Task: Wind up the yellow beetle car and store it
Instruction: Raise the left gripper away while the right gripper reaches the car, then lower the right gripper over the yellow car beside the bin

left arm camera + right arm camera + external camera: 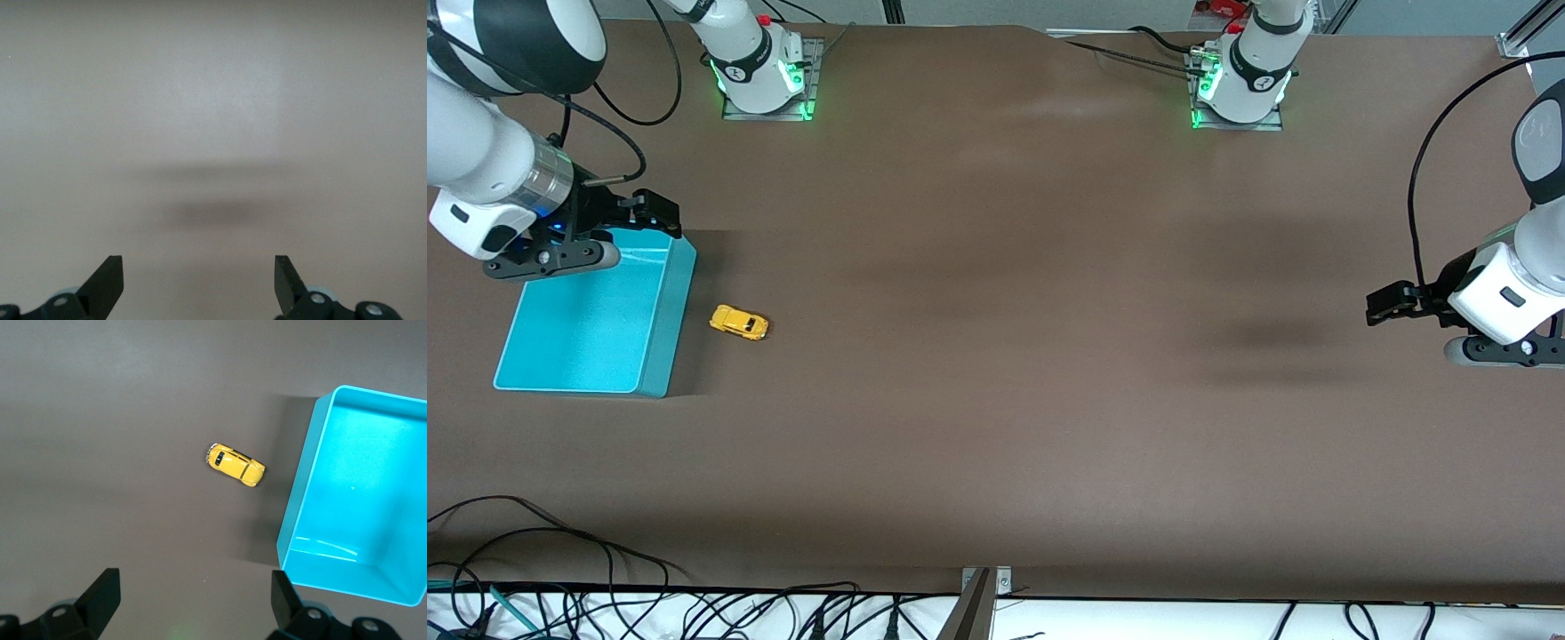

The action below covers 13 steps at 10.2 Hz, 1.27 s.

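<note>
Even overhead light leaves the brown table dim and matte, with soft blurred shadows toward the left arm's end. Green glow rims both arm bases. The left wrist view is hazy and washed out; the right wrist view is sharp

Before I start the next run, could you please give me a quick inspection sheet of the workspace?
Surface: brown table, bare apart from two things.
Job's things: yellow beetle car on its wheels on the table, beside the teal bin and outside it; the bin holds nothing.
Clutter: nothing seen.
Grippers: right gripper open, over the bin's corner farthest from the front camera; left gripper open, waiting over bare table at the left arm's end.
Cables: loose black cables along the table edge nearest the front camera.
Surroundings: both arm bases show green lights.
</note>
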Motion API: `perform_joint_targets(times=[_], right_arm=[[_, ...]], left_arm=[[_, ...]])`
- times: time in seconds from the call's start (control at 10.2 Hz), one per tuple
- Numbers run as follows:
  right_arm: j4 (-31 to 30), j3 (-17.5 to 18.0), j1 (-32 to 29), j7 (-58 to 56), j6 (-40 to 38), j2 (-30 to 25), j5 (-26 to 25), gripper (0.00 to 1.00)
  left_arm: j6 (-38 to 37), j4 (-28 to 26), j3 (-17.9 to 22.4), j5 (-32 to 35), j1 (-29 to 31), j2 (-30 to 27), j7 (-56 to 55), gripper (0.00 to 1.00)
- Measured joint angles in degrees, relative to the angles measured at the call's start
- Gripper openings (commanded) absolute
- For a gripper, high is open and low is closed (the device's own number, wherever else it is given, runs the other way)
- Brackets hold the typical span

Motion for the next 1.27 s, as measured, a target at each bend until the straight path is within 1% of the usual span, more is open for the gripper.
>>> perform_joint_targets(times=[0.29,0.59,0.78,1.08,1.27], right_arm=[[0.0,0.0,0.1,-1.5,-0.2,0.7,0.0,1.00],[0.0,0.0,0.2,-8.5,1.2,4.7,0.9,1.00],[-0.1,0.0,0.1,-18.0,4.2,7.6,1.9,1.00],[-0.3,-0.3,-1.0,-37.2,12.1,14.8,3.1,1.00],[-1.1,-0.2,-1.1,-46.3,15.5,18.3,3.2,1.00]], left_arm=[[0.0,0.0,0.0,0.0,0.0,0.0,0.0,1.00],[0.0,0.0,0.0,0.0,0.0,0.0,0.0,1.00],[-0.1,0.0,0.0,0.0,0.0,0.0,0.0,1.00],[-0.1,0.0,0.0,0.0,0.0,0.0,0.0,1.00],[-0.2,0.0,0.0,0.0,0.0,0.0,0.0,1.00]])
